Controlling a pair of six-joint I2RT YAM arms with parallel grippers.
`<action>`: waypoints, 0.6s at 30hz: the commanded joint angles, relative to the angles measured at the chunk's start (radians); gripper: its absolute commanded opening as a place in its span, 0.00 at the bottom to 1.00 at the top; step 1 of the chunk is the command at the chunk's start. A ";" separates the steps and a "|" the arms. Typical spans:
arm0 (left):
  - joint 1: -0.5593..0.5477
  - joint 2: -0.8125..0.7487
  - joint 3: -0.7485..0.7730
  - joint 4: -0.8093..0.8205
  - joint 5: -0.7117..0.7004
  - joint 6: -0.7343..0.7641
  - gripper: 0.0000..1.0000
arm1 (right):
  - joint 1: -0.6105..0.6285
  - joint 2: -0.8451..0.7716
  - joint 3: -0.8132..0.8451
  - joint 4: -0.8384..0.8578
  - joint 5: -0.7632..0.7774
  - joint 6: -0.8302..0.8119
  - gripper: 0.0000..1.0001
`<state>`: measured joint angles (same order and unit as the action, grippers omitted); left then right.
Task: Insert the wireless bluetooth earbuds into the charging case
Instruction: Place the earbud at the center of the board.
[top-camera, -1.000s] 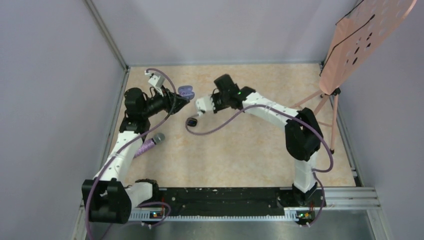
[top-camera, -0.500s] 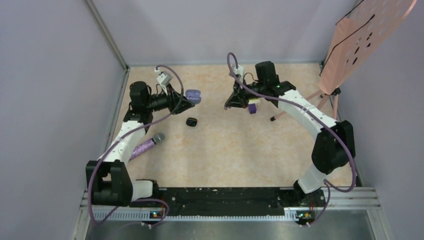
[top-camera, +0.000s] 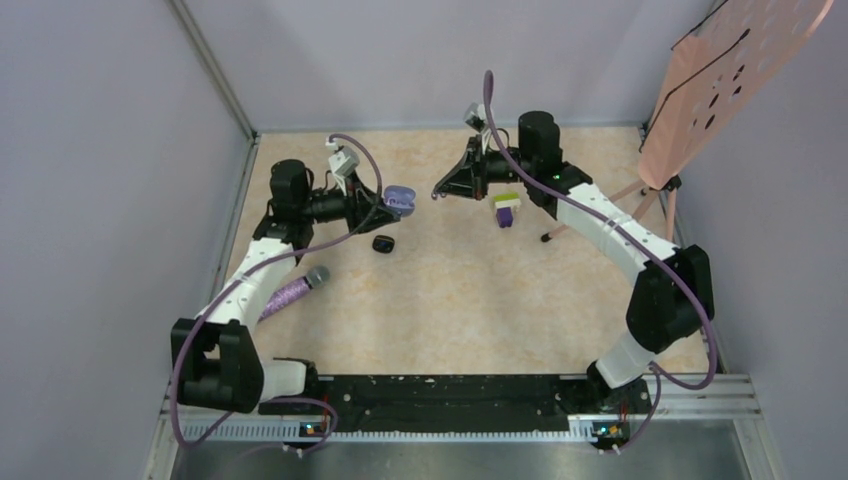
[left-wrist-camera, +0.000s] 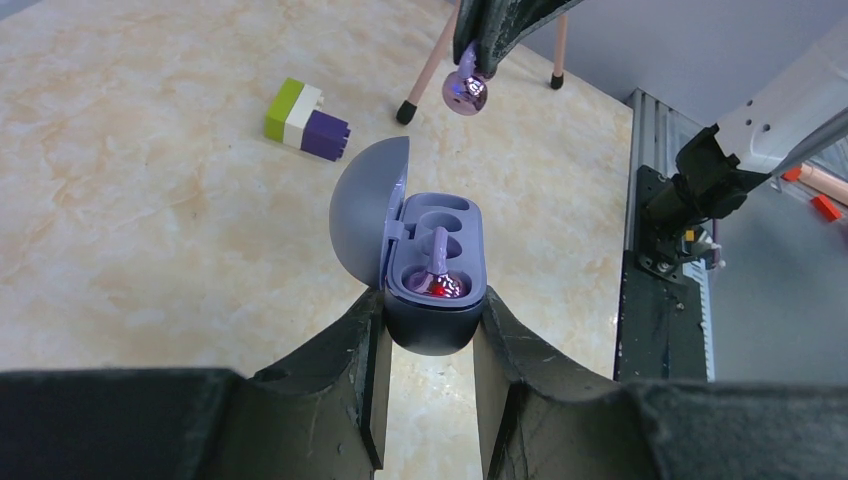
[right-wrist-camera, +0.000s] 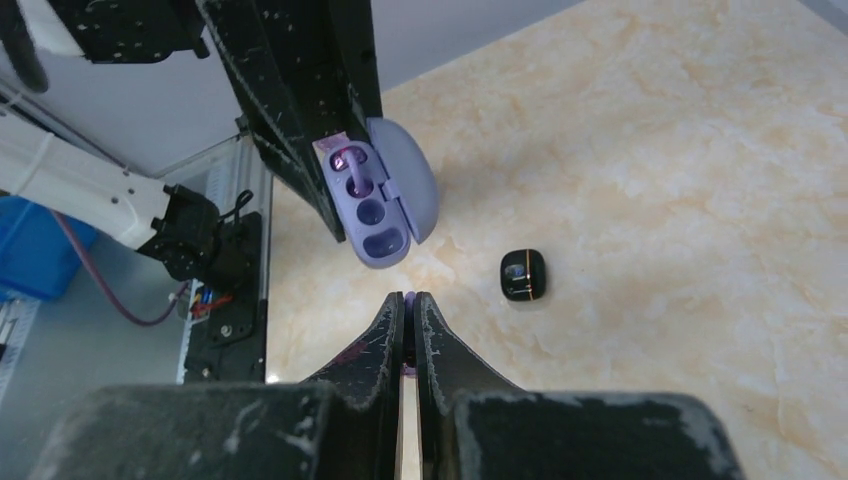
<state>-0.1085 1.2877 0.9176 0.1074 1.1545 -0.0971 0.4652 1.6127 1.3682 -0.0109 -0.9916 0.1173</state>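
Observation:
My left gripper (top-camera: 392, 203) is shut on the base of the open purple charging case (top-camera: 400, 197) and holds it above the table. In the left wrist view the gripper (left-wrist-camera: 430, 310) clamps the case (left-wrist-camera: 365, 210). One purple earbud (left-wrist-camera: 440, 280) with a red light sits in the near slot; the far slot is empty. My right gripper (top-camera: 437, 194) is shut on a purple earbud (left-wrist-camera: 466, 90) and hangs just beyond the case. In the right wrist view the gripper (right-wrist-camera: 410, 300) points at the case (right-wrist-camera: 385, 205). A small black rounded piece (top-camera: 383, 243) with a thin gold stripe lies on the table.
A green, white and purple block (top-camera: 507, 207) lies at the back, right of centre. A purple microphone (top-camera: 295, 290) lies at the left. A pink perforated board on a stand (top-camera: 720, 80) is at the back right, its legs (top-camera: 600, 210) on the table. Walls close in three sides.
My right gripper rose and turned its tip toward the case. My left gripper carried the case a little right and forward.

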 joint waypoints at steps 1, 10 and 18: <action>-0.026 -0.033 0.051 -0.035 -0.065 0.074 0.00 | 0.027 -0.062 -0.003 0.068 0.127 0.039 0.00; -0.034 -0.076 0.028 -0.061 -0.239 0.080 0.00 | 0.127 -0.230 -0.248 -0.189 1.072 -0.132 0.00; -0.034 -0.091 0.004 -0.051 -0.294 0.060 0.00 | 0.141 -0.204 -0.351 -0.535 1.296 -0.019 0.00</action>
<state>-0.1402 1.2320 0.9268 0.0277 0.9016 -0.0307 0.5941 1.4166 1.0676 -0.3553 0.1265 0.0566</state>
